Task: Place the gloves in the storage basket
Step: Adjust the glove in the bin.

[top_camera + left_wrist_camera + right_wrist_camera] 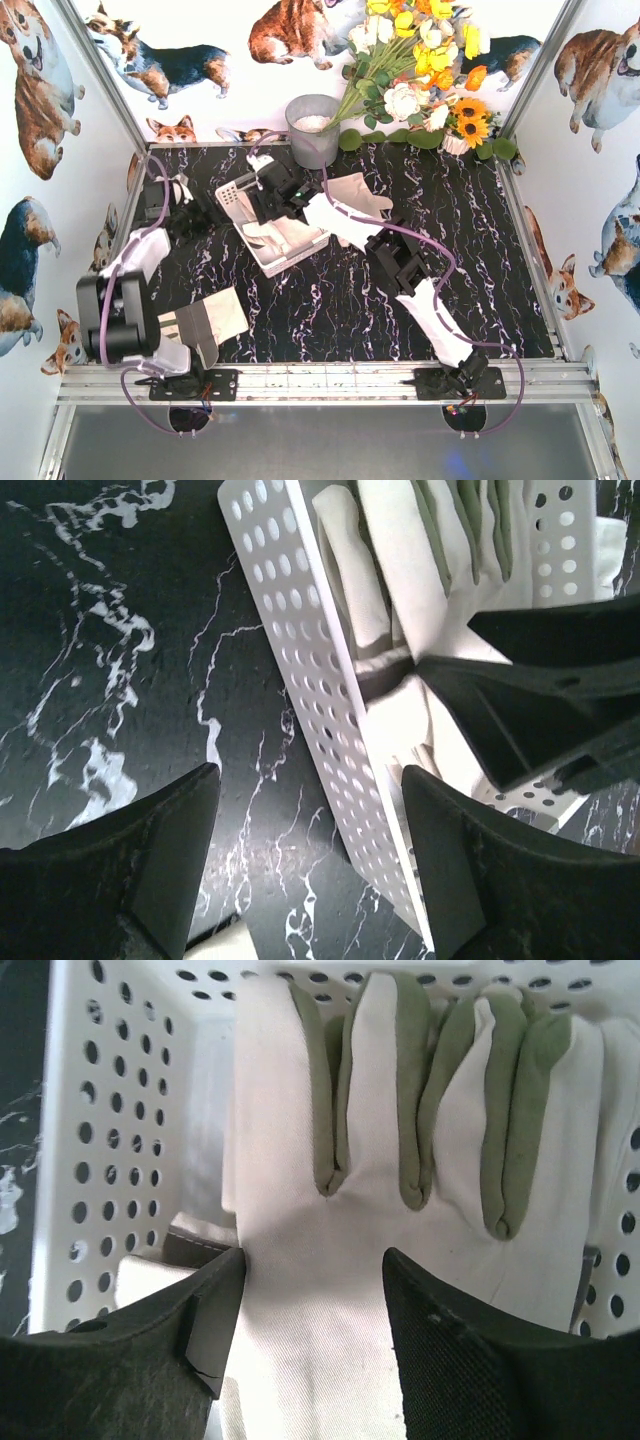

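Cream-white fabric with grey-green finger patches fills the right wrist view: a glove lies flat inside the storage basket, its fingers pointing at the basket's far wall. The edge of another glove shows beneath it by the basket's left wall. The right tool is down inside the basket with its two fingers spread apart and the glove's palm showing between them; they are not clamped on it (whether the tips press into the fabric cannot be told). In the left wrist view the left tool hangs just outside the basket's long perforated side wall, fingers wide apart and holding nothing, with the wall running up between them, nearer the right-hand one. The black fingers of the right tool show beyond that wall, over the pale fabric. From above, the basket rests on the black, white-veined marble desk. A loose glove lies well in front of the basket toward its left, and a further glove lies just beside the basket's right side, partly hidden by the right arm. A grey metal bucket stands just behind the basket, with artificial flowers behind and to the basket's right.
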`<state>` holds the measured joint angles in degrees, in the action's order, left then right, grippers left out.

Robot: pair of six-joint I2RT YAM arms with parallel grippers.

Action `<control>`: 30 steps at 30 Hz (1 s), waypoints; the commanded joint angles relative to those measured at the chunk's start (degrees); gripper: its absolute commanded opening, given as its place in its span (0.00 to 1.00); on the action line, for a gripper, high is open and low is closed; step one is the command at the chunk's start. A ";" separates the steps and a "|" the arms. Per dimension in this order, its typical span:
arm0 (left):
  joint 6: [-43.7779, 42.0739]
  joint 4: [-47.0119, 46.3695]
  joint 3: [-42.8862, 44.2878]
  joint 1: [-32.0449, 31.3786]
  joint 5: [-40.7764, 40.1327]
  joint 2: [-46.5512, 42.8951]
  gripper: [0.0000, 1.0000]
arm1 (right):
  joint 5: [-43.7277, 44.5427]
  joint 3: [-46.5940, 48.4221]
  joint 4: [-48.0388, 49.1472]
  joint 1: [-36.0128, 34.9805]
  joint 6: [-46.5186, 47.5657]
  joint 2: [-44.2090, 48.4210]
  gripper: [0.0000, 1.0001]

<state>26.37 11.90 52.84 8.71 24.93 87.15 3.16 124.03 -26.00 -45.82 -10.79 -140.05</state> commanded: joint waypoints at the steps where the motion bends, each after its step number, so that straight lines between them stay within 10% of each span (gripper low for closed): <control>1: 0.44 4.54 -2.65 0.47 -6.49 -8.82 0.69 | -7.94 3.56 0.36 -0.23 0.18 3.08 0.61; 16: 24.10 36.03 -15.39 0.52 -27.42 -33.97 0.76 | -10.20 -21.82 7.55 0.83 -5.73 32.63 0.72; 30: 21.38 20.90 -25.60 0.24 -24.25 -27.82 0.55 | -9.86 -54.48 15.62 8.09 -10.42 54.00 0.70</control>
<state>52.38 39.24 28.03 8.71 -1.23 54.78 -7.94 72.36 -14.79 -37.71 -20.67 -90.89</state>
